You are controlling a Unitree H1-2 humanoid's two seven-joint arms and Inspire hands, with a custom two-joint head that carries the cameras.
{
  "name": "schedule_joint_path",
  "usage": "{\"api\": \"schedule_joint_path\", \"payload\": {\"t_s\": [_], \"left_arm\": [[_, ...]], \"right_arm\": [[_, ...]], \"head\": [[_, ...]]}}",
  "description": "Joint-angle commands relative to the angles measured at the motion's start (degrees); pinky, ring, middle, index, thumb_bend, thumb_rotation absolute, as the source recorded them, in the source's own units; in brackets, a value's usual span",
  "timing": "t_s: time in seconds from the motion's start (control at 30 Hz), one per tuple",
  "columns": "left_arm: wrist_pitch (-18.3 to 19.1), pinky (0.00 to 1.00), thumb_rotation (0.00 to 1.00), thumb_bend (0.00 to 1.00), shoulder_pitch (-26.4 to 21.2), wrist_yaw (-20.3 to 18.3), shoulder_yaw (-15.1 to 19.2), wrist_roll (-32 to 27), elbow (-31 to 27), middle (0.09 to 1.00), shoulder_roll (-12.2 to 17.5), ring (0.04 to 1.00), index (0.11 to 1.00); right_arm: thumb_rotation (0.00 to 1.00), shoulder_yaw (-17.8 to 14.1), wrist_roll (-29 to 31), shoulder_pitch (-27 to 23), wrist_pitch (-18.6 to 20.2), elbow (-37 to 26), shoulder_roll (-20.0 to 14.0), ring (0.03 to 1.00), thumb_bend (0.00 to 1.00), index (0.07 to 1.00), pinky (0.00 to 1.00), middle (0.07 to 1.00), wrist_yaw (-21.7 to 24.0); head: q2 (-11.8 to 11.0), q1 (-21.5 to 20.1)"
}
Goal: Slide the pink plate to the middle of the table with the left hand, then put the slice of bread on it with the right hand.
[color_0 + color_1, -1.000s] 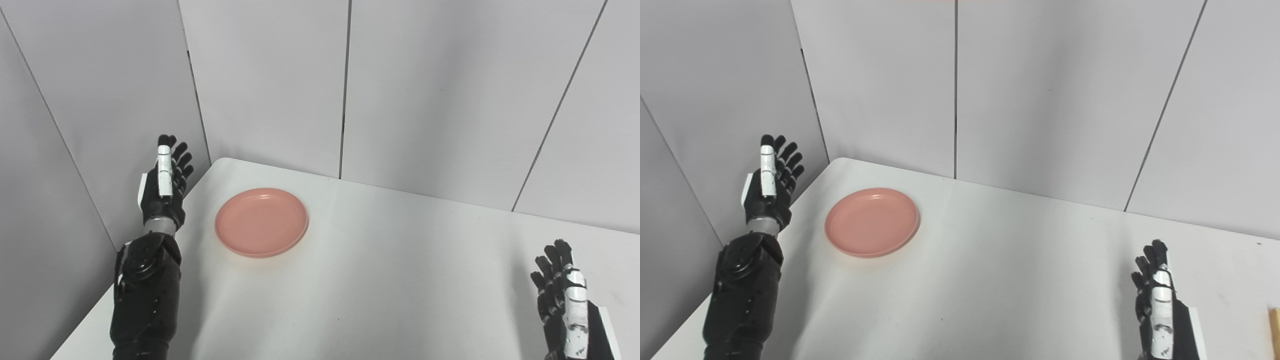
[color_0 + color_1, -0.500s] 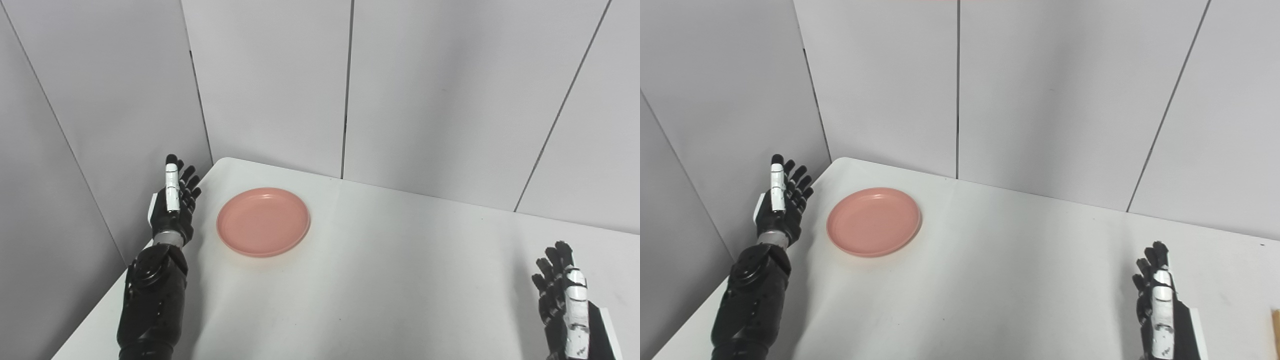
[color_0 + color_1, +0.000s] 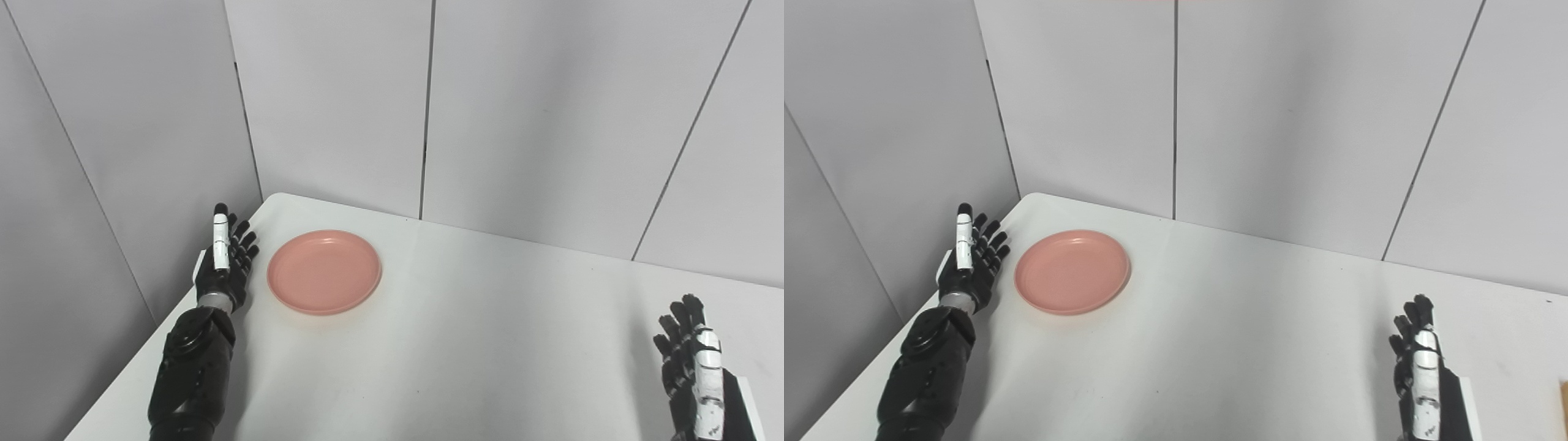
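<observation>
Two robot hands flanked a white worktop (image 3: 465, 343) in the left eye view, with the pink plate (image 3: 324, 272) lying flat near the far left corner, well short of the middle. The left hand (image 3: 223, 269) stood edge-on just beside the plate's left rim, its fingers (image 3: 219, 245) stretched out, spread apart and holding nothing; whether it touched the rim could not be told. The right hand (image 3: 695, 373) stood at the lower right, well apart from the plate, its fingers likewise extended and empty. Grey wall panels (image 3: 527, 110) closed in the worktop behind and to the left.

The right eye view showed the same arrangement from slightly to the side: the plate (image 3: 1072, 271) near the far left corner, the left hand (image 3: 969, 269) open beside it at the worktop's left edge, and the right hand (image 3: 1421, 373) open and empty at the lower right. At the right border of this view a thin tan sliver (image 3: 1564, 407) lay on the worktop, too cropped to identify.
</observation>
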Motion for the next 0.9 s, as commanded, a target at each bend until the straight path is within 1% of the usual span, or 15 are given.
{"api": "schedule_joint_path", "payload": {"t_s": [0.0,0.17,0.27,0.33,0.5,0.53,0.6,0.63,0.7,0.73,0.83,0.87], "left_arm": [[-0.9,1.0,0.93,0.78,-2.3,-1.2,-1.0,-0.3,-0.4,0.964,0.9,0.963,0.966],[0.7,0.99,0.92,0.77,-2.4,-1.9,-2.3,-0.7,-0.5,0.956,-0.4,0.962,0.955],[0.1,1.0,0.93,0.75,-2.5,-2.7,-3.2,-0.8,0.4,0.977,-0.8,0.979,0.974],[0.8,1.0,0.94,0.75,-2.4,-3.2,-3.6,-1.2,0.3,0.991,-1.1,0.992,0.991],[2.6,0.97,0.96,0.75,-2.0,-2.2,-5.1,-0.4,-0.4,0.974,-1.4,0.97,0.981],[2.6,0.98,0.97,0.75,-2.0,-2.4,-5.4,-0.4,-0.2,0.976,-1.3,0.971,0.984],[2.3,1.0,0.95,0.79,-2.1,-2.7,-5.9,-0.4,0.8,0.968,-1.4,0.976,0.977],[2.0,1.0,0.94,0.79,-2.0,-2.7,-6.2,-0.3,1.1,0.968,-1.5,0.976,0.976],[1.7,0.96,0.93,0.79,-1.9,-2.7,-6.6,-0.3,1.2,0.953,-1.8,0.955,0.957],[0.9,0.96,0.93,0.79,-1.6,-3.1,-7.0,-0.1,1.1,0.951,-2.2,0.951,0.954],[0.1,0.96,0.96,0.78,-1.0,-3.6,-8.0,0.1,0.1,0.953,-3.0,0.949,0.951],[-0.2,0.95,0.95,0.78,-0.9,-3.5,-8.3,0.2,0.1,0.942,-3.3,0.937,0.934]], "right_arm": [[1.0,0.2,0.0,-1.4,-0.2,-2.1,0.4,1.0,0.63,1.0,1.0,1.0,0.0],[1.0,0.1,-0.2,-1.4,0.0,-2.4,0.4,1.0,0.64,1.0,1.0,1.0,0.0],[1.0,0.1,-0.4,-1.3,0.4,-2.7,0.4,1.0,0.66,1.0,1.0,1.0,-0.1],[1.0,0.2,-1.0,-1.3,1.0,-3.1,0.5,1.0,0.67,1.0,1.0,1.0,-0.3],[1.0,0.0,-0.8,-1.3,1.2,-3.1,0.5,1.0,0.67,1.0,1.0,1.0,-0.1],[1.0,0.0,-0.6,-1.4,1.1,-3.1,0.5,1.0,0.67,1.0,1.0,1.0,0.0],[1.0,-0.2,-0.1,-1.4,0.6,-2.8,0.6,1.0,0.64,1.0,1.0,1.0,0.0],[1.0,-0.2,-0.1,-1.4,0.5,-2.7,0.6,1.0,0.64,1.0,1.0,1.0,0.1],[1.0,-0.2,-0.1,-1.4,0.6,-2.7,0.5,1.0,0.65,1.0,1.0,1.0,0.1],[1.0,-0.2,-0.2,-1.3,0.2,-2.4,0.5,1.0,0.65,1.0,1.0,1.0,0.1],[1.0,-0.3,-0.3,-1.1,-0.5,-1.8,0.3,1.0,0.65,1.0,1.0,1.0,0.2],[1.0,-0.3,-0.2,-1.1,-0.6,-1.7,0.3,1.0,0.65,1.0,1.0,1.0,0.2]], "head": [[0.1,-0.2],[0.6,-0.5],[0.9,-0.7],[1.1,-0.9],[1.7,-1.7],[1.8,-2.0],[1.9,-2.1],[2.0,-2.3],[2.2,-2.6],[2.2,-2.8],[2.7,-3.7],[2.7,-3.7]]}}
